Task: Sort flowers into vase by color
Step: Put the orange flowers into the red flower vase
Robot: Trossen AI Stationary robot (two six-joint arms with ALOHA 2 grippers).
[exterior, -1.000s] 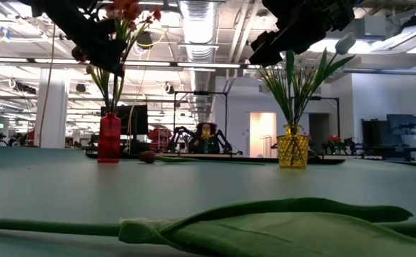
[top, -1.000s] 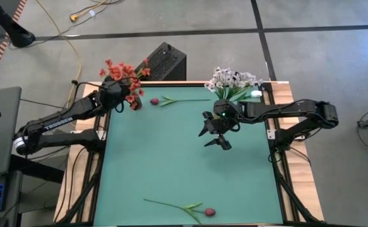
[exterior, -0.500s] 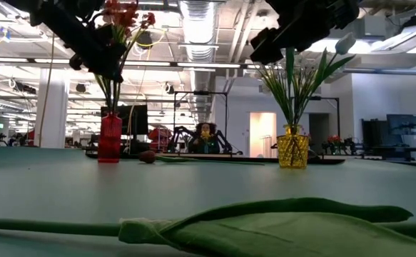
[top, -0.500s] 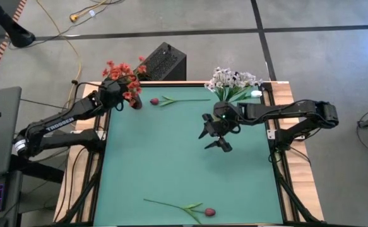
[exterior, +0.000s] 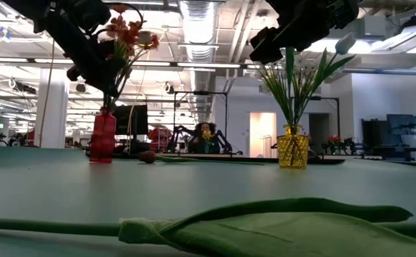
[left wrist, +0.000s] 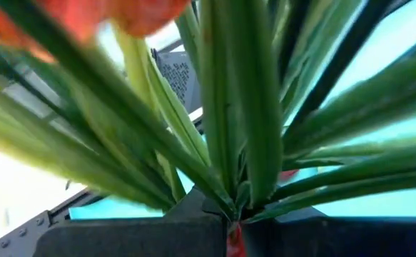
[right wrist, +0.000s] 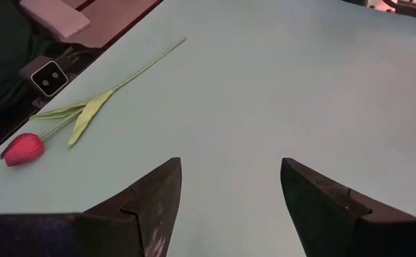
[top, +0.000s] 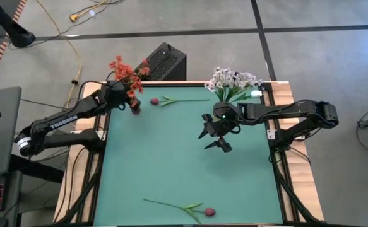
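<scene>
Item 1. Orange-red artificial blossom spray on long green stems (top: 125, 70): stems gathered between the shut fingers of the left gripper (top: 117, 94), at the far-left corner of the green table mat (top: 171, 157). The left wrist view shows the stalks fanning out of the closed jaws. The lower ends run down into the narrow red glass vase (exterior: 103, 135); the grip sits low on the stems, probably so they can be steered into the narrow neck. Whether the vase rests flat or tilts slightly cannot be told.

Item 2. White-and-pale blossom bunch with green leaves (top: 233, 81): stands in the squat yellow textured vase (exterior: 292, 150) at the far-right corner, apart from the reds, one colour to a vase.

Item 3. Dark pink bud on a green stem, far edge (top: 171, 99): lies flat between the two vases, not held.

Item 4. Dark pink bud on a leafy green stem, near edge (top: 187, 207): lies flat, well apart from both vases, not held.

Item 5. Right gripper (top: 216, 137): hangs above the middle-right of the mat, fingers spread wide and empty, pointed left across the mat, the near bud likely its next pick.
</scene>
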